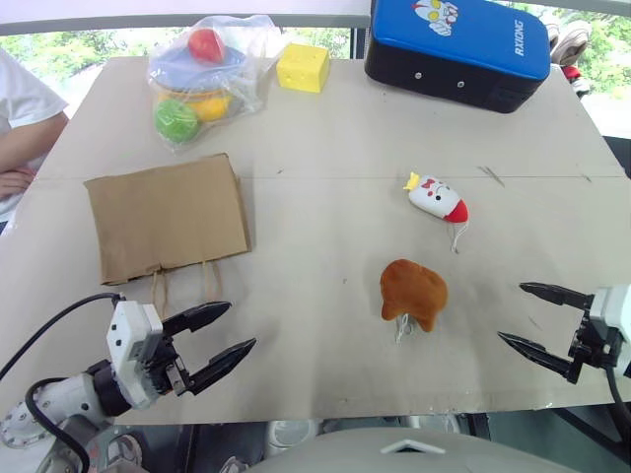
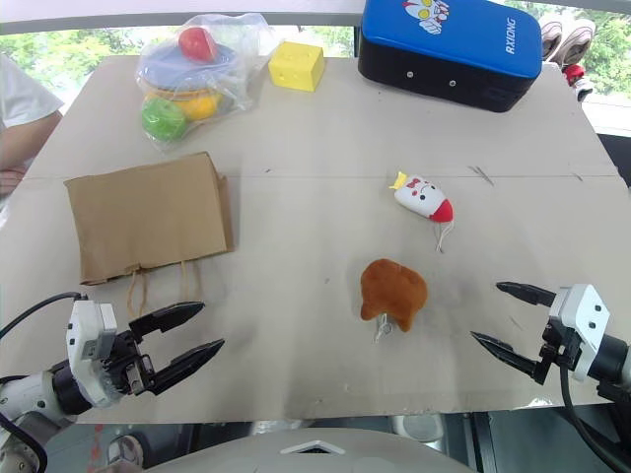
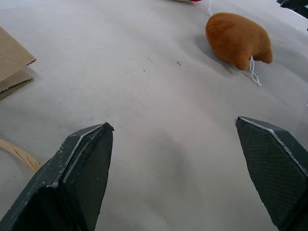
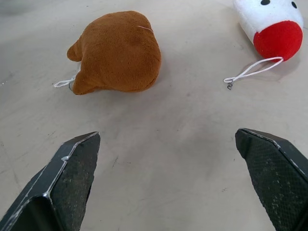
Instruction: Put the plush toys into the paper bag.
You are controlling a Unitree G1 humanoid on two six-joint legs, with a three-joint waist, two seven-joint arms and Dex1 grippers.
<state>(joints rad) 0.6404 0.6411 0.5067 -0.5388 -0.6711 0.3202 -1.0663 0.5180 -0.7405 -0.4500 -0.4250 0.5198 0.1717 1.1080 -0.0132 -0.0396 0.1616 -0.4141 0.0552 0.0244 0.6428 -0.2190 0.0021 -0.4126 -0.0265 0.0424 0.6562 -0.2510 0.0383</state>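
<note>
A brown plush toy [image 1: 414,293] lies on the table's near middle, also close ahead in the right wrist view [image 4: 118,53]. A white plush toy [image 1: 437,197] with a red end and yellow tuft lies beyond it. The paper bag [image 1: 166,216] lies flat at the left, its cord handles [image 1: 183,286] pointing toward me. My left gripper [image 1: 224,337] hovers open just in front of the handles, nothing between its fingers. My right gripper [image 1: 527,314] stands open and empty at the near right, a short way right of the brown toy.
At the back stand a clear plastic bag of coloured balls [image 1: 204,77], a yellow holed block [image 1: 303,67] and a blue-and-black case [image 1: 456,47]. A person's arm [image 1: 22,148] rests at the table's left edge. The table's front edge [image 1: 355,412] runs just below both grippers.
</note>
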